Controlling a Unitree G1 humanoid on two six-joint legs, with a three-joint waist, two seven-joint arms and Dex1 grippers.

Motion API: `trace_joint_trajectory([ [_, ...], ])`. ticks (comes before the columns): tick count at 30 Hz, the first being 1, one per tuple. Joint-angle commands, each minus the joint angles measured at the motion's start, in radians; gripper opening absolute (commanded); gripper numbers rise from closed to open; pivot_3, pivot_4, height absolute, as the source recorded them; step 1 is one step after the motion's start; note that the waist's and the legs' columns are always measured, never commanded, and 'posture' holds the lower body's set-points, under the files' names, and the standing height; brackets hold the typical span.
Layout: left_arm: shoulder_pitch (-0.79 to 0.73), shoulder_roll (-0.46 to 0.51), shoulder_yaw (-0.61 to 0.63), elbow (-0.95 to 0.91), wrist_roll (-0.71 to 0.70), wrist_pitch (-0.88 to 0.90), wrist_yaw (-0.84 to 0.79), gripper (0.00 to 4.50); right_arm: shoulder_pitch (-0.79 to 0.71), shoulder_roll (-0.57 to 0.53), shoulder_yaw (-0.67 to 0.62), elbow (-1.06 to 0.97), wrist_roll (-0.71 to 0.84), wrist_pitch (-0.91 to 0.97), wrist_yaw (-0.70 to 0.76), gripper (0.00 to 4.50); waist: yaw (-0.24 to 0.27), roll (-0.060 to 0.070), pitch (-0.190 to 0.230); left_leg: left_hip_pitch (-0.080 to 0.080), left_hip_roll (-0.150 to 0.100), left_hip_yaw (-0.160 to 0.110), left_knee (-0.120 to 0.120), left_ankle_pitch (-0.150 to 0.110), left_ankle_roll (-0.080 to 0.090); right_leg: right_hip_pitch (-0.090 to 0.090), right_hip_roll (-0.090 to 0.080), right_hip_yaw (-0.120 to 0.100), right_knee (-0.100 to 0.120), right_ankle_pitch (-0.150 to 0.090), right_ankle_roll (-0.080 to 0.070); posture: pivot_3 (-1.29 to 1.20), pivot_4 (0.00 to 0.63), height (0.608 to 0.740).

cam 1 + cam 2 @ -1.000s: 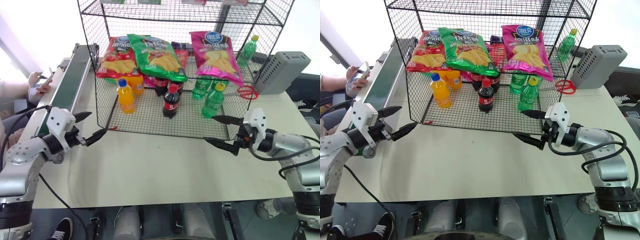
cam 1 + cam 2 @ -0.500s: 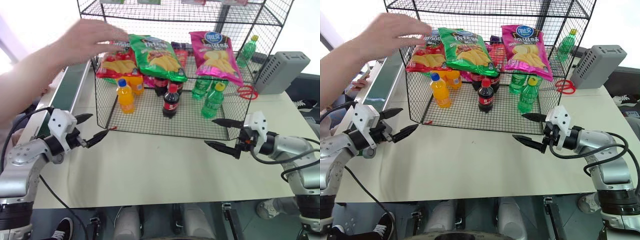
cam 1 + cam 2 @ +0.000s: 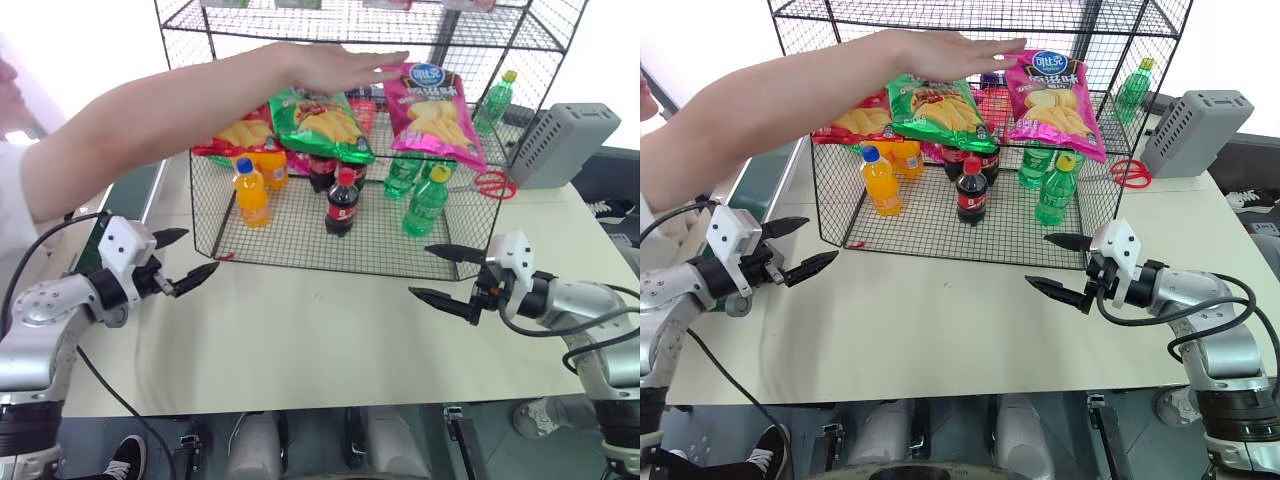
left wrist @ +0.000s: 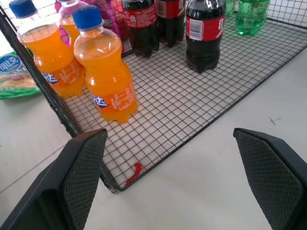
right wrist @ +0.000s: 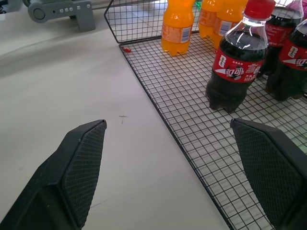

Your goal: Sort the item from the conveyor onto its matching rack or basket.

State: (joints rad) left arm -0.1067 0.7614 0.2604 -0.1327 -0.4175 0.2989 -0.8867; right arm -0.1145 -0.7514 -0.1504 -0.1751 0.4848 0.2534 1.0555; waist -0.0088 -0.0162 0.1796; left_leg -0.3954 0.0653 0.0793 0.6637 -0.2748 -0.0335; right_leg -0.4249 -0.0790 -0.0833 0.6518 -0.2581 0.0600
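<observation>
I held the left gripper (image 3: 186, 262) and right gripper (image 3: 443, 274) open and empty near the rack's front corners because a person's hand (image 3: 345, 67) reached over the pink chip bag (image 3: 433, 110) on the rack (image 3: 300, 235).

shiny magenta-pink chip bag (image 3: 432, 110) with a blue oval logo, leaning tilted on an upper tier of the tall black wire rack (image 3: 300, 240), beside the green bag.
</observation>
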Motion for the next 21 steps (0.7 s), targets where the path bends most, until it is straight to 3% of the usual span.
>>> trace_joint_trajectory([
  [1,-0.023,0.017,0.012,-0.004,0.005,-0.015,-0.005,4.5,-0.011,0.006,-0.019,-0.039,0.006,-0.02,-0.011,4.33,0.0,0.0,0.0,0.0,0.0,0.0,0.0,0.0,0.0,0.0,0.0,0.0,0.0,0.0,0.0,0.0,0.15,0.74],
  [21,-0.004,0.005,0.003,0.0,0.02,-0.036,-0.002,4.5,-0.034,-0.014,-0.015,-0.029,-0.008,-0.015,-0.001,4.33,0.0,0.0,0.0,0.0,0.0,0.0,0.0,0.0,0.0,0.0,0.0,0.0,0.0,0.0,0.0,0.0,0.15,0.74],
])
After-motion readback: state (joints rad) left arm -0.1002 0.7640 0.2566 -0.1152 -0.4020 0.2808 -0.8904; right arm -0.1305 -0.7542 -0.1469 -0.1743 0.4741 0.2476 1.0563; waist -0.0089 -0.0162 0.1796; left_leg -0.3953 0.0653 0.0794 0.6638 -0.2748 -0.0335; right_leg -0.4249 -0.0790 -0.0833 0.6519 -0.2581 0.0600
